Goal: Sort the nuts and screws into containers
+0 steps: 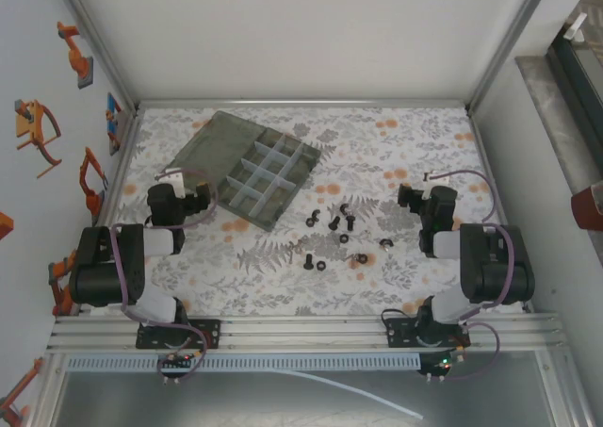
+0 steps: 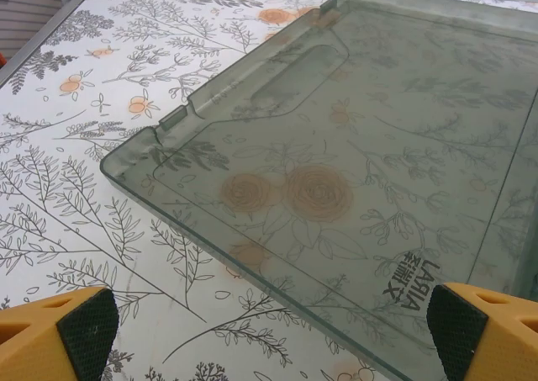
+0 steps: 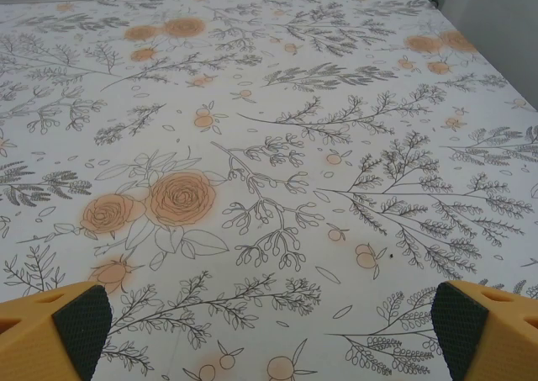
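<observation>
Both claws are wide open and hold nothing. The left claw [image 2: 269, 329] has its yellow fingers with dark pads [image 2: 84, 324] far apart at the bottom corners of its wrist view. Ahead of it and between the fingers is the lid [image 2: 353, 145] of the organiser box [image 1: 252, 171]. The lid is translucent grey and lies flat and open on the bench [image 3: 269, 103], with the print "LARIA" near its close edge and the floral bench pattern showing through. I can't tell whether the claw touches the lid. The right claw [image 3: 269, 329] is just as wide, pads [image 3: 80, 329] at the frame corners, with bare floral bench in front of it. From the top camera, the containers [image 1: 270, 175] are a grid of small square compartments with pale dividers in the right half of the box, and the lid is hinged out to their far left. The box sits turned at an angle, left of the bench centre and just ahead of the left arm [image 1: 108, 262]. The screws [image 1: 310, 218] and nuts [image 1: 345, 238] are loose on the bench in a scatter of small dark pieces, near the box's near-right corner and running toward the right arm [image 1: 490, 262]. They are apart from the compartments and between the two arms. At this size it is hard to tell which piece is which.
</observation>
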`<control>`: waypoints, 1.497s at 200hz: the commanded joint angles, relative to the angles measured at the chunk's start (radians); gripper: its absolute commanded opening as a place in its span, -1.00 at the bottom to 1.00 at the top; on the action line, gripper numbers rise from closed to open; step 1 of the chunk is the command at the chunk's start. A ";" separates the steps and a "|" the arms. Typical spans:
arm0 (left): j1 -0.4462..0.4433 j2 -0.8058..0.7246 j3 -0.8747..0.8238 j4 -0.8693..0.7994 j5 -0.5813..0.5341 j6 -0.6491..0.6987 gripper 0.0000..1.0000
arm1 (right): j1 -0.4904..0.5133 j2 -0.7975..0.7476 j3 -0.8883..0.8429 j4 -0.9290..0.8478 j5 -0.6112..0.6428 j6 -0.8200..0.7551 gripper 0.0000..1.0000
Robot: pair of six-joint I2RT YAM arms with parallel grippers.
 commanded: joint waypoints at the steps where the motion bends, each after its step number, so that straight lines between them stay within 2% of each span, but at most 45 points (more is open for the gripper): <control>1: 0.002 0.006 0.020 0.023 0.007 0.014 0.95 | 0.006 0.011 0.025 0.035 -0.008 -0.011 0.99; 215: 0.011 0.004 0.019 0.024 0.023 0.009 0.95 | 0.005 0.010 0.021 0.037 -0.003 -0.009 0.95; 230: 0.010 -0.010 0.019 0.020 -0.023 -0.010 0.95 | 0.006 -0.014 -0.001 0.059 0.010 -0.003 0.93; 252: 0.012 -0.140 0.019 -0.094 -0.112 -0.040 0.95 | 0.006 -0.109 -0.062 0.089 0.044 0.002 0.92; 267: 0.001 -0.259 0.066 -0.300 -0.235 -0.078 0.95 | 0.013 -0.212 -0.085 0.055 0.079 0.004 0.91; 284: -0.040 -0.364 0.148 -0.557 -0.380 -0.126 0.95 | 0.020 -0.341 -0.068 -0.098 0.104 0.038 0.90; 299: -0.107 -0.434 0.222 -0.749 -0.417 -0.171 0.97 | 0.021 -0.434 -0.024 -0.269 0.070 0.098 0.91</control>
